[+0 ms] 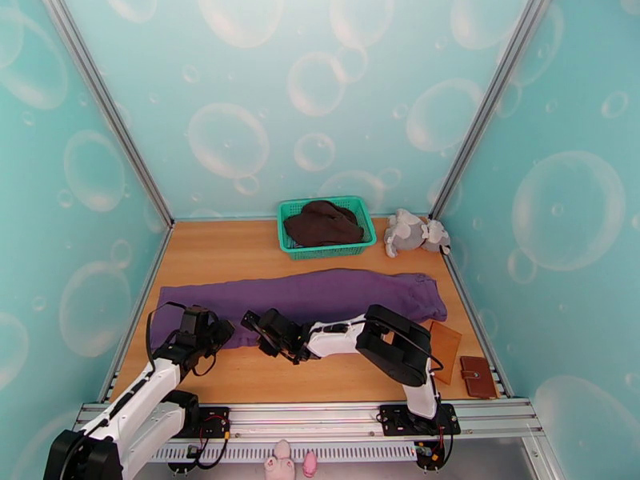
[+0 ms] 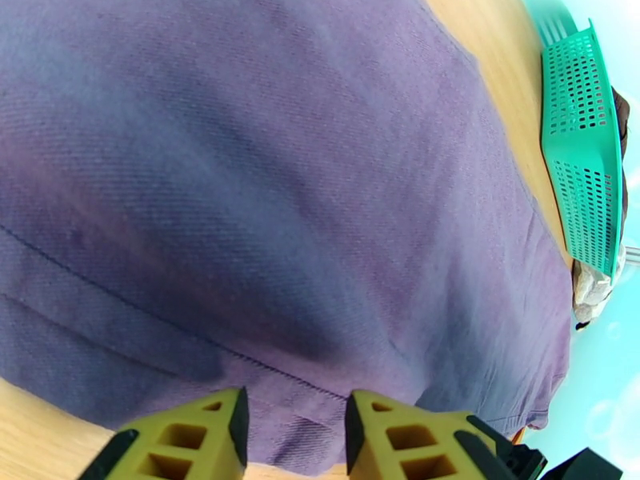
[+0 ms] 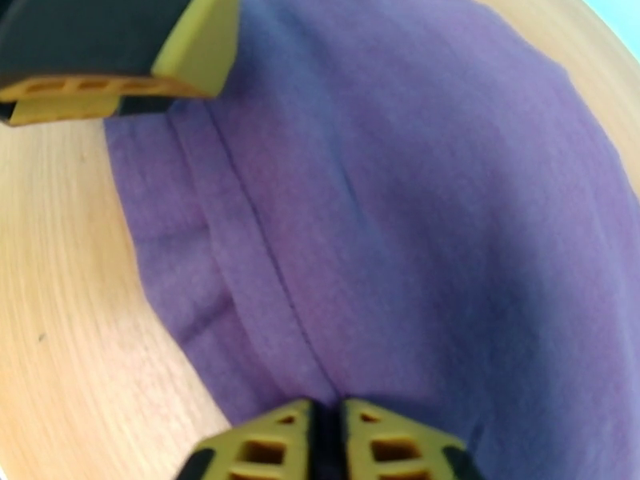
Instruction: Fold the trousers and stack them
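Trousers [image 1: 320,298] lie spread across mid-frame on the surface [image 1: 232,254]. My left hand [image 2: 296,406] hangs released over their lower edge; my right hand [image 3: 326,416] is clenched on that edge.

Wooden table [image 1: 240,258], light tan top, bare wood along the front and in the back left. Purple trousers [image 1: 320,294] lie flat on it, stretched long from left to right across the middle strip. Green mesh basket [image 1: 282,227] sits at back centre, apart from the trousers. Grey plush toy [image 1: 412,232] lies just right of the basket, in the back right corner. Front right: a flat tan-brown square piece [image 1: 442,339] right by the trousers' right end, and a darker brown wallet [image 1: 478,377] just beside it, toward the right edge.
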